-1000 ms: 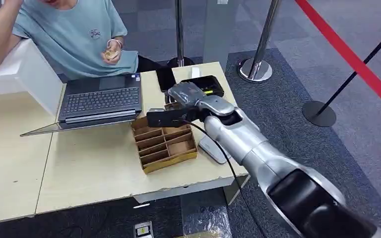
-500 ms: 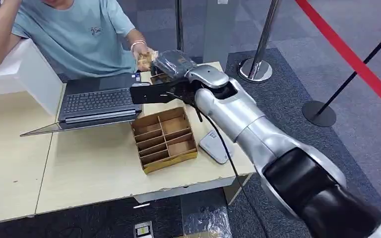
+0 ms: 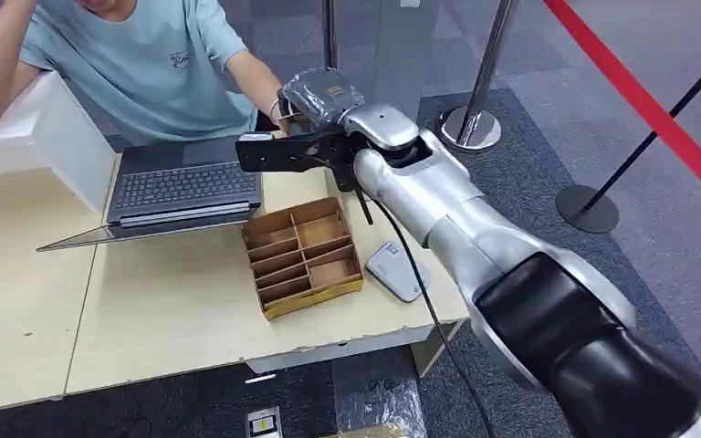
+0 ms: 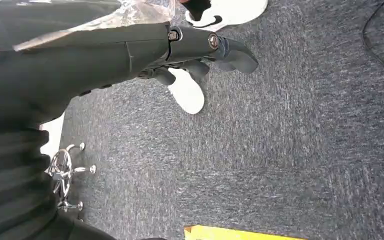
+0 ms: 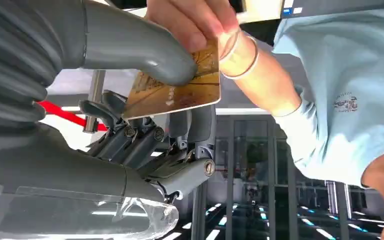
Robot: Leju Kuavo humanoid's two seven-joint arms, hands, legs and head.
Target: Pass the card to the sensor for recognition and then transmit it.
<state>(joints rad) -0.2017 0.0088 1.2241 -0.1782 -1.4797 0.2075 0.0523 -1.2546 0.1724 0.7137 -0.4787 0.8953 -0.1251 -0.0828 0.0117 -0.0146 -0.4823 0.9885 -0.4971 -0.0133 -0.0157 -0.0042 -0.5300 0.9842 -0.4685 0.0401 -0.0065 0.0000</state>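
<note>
Beyond the desk (image 3: 146,301), the right robot hand (image 5: 145,100) pinches the card (image 5: 175,90) alongside a person's hand (image 5: 195,22); keeping its grip while they let go seems advisable.

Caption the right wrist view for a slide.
Robot's right hand pinches a gold card while a person's hand grips its other end.

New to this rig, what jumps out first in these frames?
The big silver right arm reaching across the table toward a seated person. Up close, the right robot hand pinches a gold card under its thumb while the person's hand grips the same card. Below the arm sit a divided cardboard box and an open laptop.
</note>
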